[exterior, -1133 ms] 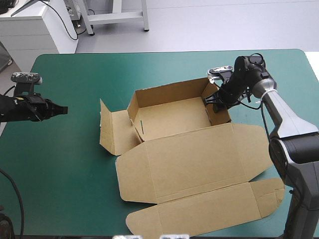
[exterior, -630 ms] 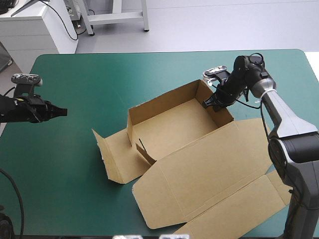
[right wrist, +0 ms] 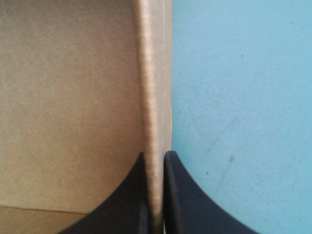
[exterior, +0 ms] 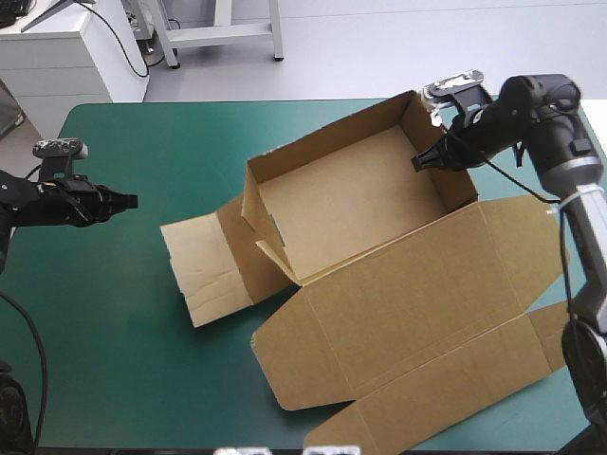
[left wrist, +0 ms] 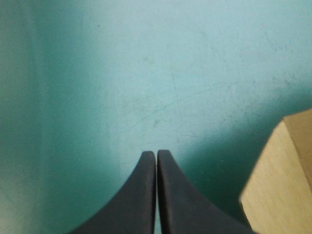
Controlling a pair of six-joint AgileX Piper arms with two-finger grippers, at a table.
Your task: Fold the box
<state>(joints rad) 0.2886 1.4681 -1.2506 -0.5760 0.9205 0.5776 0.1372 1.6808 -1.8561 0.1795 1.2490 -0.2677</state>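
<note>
Since the earlier frames the box (exterior: 351, 204) has swung round and travelled toward the far right corner of the table (exterior: 142, 379), carried along by my right gripper (exterior: 419, 163). My left gripper (exterior: 128, 201) has crept a little closer to it.

Starting at the left edge, the left gripper hangs over the bare teal-green cover (left wrist: 146, 73). Its black fingers (left wrist: 141, 195) are pressed together into one point with nothing between them. From that wrist I see only a brown corner of the box off to one side, apart from the fingertips.

Next comes a side flap (exterior: 204, 270), sticking out above the cover. The open tray hangs tilted just beyond it, its right end lifted, walls up, about mid-table and reaching toward the far edge. The lid (exterior: 408, 294) slopes down from the tray toward the near right corner, running up to the near edge.

At the tray's right end, my right gripper is clamped on the end wall (right wrist: 155, 87). The fingers are all but closed, one inside the tray and one outside, with the board's top edge running straight ahead from between them.
</note>
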